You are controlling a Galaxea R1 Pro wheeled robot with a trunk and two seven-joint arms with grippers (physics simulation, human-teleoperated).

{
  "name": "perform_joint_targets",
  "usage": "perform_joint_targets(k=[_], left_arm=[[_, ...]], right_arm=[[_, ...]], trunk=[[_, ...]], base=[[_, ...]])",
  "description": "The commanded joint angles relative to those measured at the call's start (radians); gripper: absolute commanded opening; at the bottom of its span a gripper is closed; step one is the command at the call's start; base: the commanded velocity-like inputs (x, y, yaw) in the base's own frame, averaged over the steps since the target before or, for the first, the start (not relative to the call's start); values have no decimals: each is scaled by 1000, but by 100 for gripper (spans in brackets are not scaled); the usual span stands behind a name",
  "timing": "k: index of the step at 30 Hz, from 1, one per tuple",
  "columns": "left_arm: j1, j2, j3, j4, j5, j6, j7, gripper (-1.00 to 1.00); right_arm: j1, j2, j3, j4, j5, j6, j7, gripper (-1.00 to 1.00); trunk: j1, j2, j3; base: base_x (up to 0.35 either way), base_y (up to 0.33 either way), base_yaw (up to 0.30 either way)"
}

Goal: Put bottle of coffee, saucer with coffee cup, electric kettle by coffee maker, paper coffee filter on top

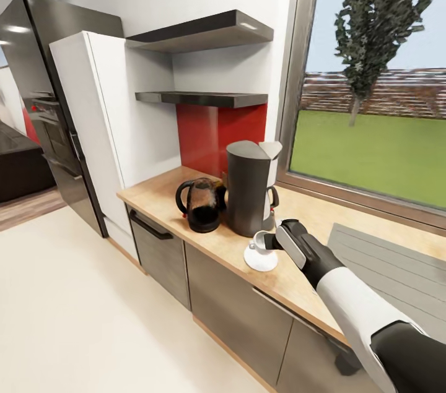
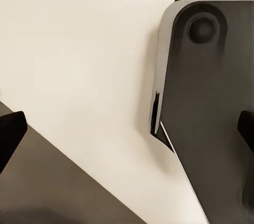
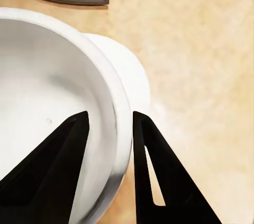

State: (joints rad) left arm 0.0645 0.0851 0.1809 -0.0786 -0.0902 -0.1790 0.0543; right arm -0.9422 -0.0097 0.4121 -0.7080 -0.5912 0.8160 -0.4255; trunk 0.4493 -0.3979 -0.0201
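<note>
Countertop (image 1: 186, 220): right gripper (image 3: 110, 128) fingers pinching cup (image 1: 262, 241) rim over saucer (image 1: 260, 260); release looks next.

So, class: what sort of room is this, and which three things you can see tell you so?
Most likely a home kitchen. A light-wood countertop over grey cabinets carries an electric kettle and a tall coffee maker, and a dark fridge-like unit stands at the far end.
</note>
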Motion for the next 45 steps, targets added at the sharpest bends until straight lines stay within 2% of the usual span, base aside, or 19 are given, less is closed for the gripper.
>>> perform_joint_targets(k=[1, 19, 29, 41, 45], left_arm=[[1, 0, 6, -1, -10, -2, 2, 100], [1, 0, 6, -1, -8, -2, 2, 100], [1, -1, 6, -1, -8, -3, 2, 100], [1, -1, 5, -1, -10, -5, 2, 100], [1, -1, 5, -1, -10, -4, 2, 100]], right_arm=[[-1, -1, 5, 2, -10, 2, -10, -100], [-1, 0, 5, 114, -13, 2, -8, -100], [-1, 0, 5, 123, -13, 2, -7, -100], [-1, -1, 5, 125, -11, 2, -7, -100], [-1, -1, 5, 162, -12, 1, -7, -100]], trunk=[[1, -2, -2], [1, -2, -2], [1, -2, -2], [1, -2, -2], [1, -2, -2]], base=[[13, 8, 0], [2, 1, 0], [139, 82, 0], [18, 9, 0], [136, 0, 0]])
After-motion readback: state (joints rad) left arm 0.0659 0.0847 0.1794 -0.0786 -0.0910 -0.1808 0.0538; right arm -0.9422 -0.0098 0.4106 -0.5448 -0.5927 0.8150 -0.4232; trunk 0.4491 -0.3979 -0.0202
